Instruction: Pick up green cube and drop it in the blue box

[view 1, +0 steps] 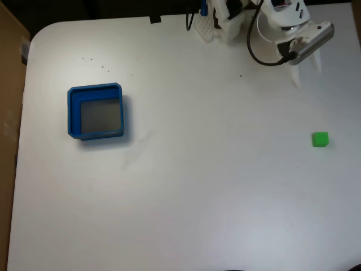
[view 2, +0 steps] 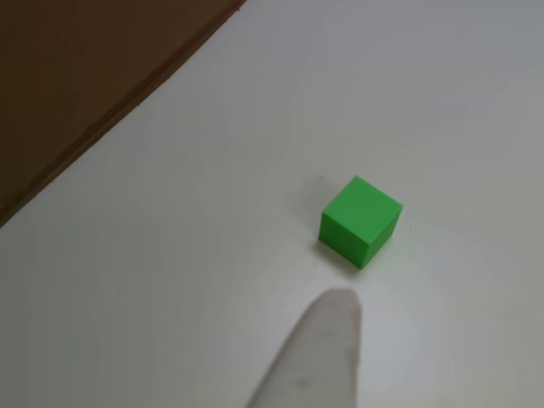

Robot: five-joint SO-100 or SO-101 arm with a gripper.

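1. Green cube (view 1: 320,139) sits alone on the white table (view 1: 186,186), far right side in the fixed view, flat on one face, nothing touching it.
2. Blue box (view 1: 96,111) is on the left side of that view, well apart from the cube, open side up, grey floor bare.
3. Gripper (view 1: 307,70) hangs at the top right of the fixed view, above and slightly left of the cube in the picture, clear gap between them. No contact.
4. Key relation: the cube lies straight ahead of the claw. In the other view one pale fingertip (view 2: 319,348) rises from the bottom edge and the cube (view 2: 360,221) is just beyond it, a touch to the right, not touching.
5. The cube is turned corner-on to that camera, so its faces look skewed against the finger line; probably needs a small wrist turn or an offset so the jaws meet flat faces.
6. Claw state: open, but cannot tell how far or whether it is moving. One finger shows in the other view, and the fixed view is too blurred to measure the gap. It holds nothing.
7. Stage, as judged: approach, pick not yet made. Next move likely reach forward and down over the cube.
8. A brown surface (view 2: 93,76) fills the far left corner of the other view, away from the cube.
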